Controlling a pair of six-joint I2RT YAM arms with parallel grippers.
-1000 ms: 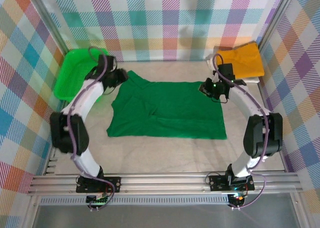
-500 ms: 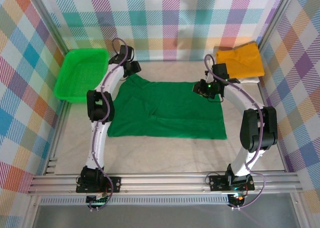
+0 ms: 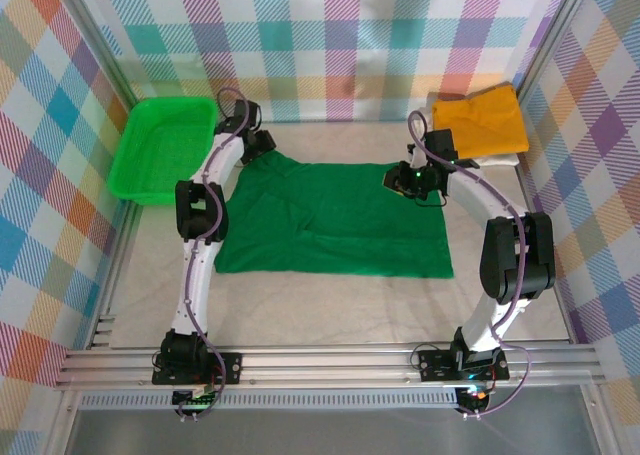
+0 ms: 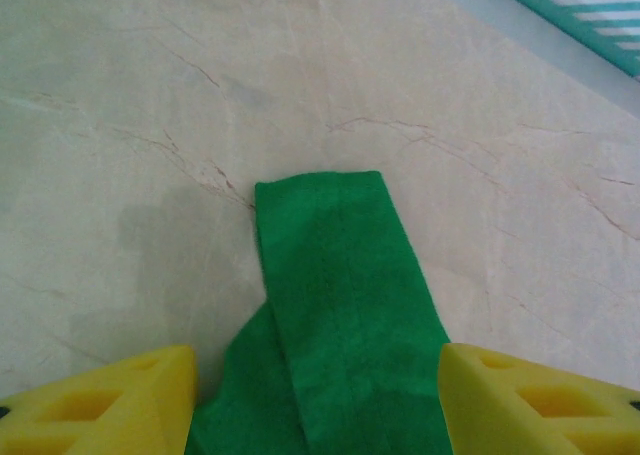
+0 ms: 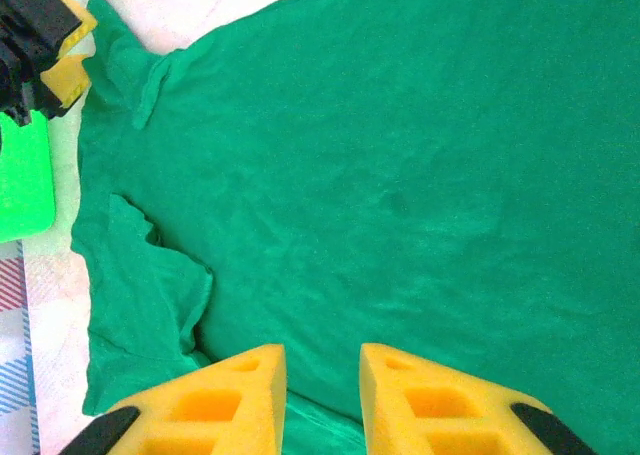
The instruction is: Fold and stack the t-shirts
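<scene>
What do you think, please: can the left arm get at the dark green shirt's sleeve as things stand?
Probably yes: the left claw hangs open over the sleeve, which lies uncovered on the table.

You have the dark green t-shirt (image 3: 340, 220) spread flat mid-worktop (image 3: 330, 305). Your left gripper (image 3: 262, 141) sits at its far-left sleeve, and your right gripper (image 3: 397, 182) is over its far-right edge. In the far-right corner the mustard yellow t-shirt (image 3: 485, 123) lies folded on the white t-shirt (image 3: 505, 159). The green basket (image 3: 160, 150) sits in the far-left corner.
</scene>
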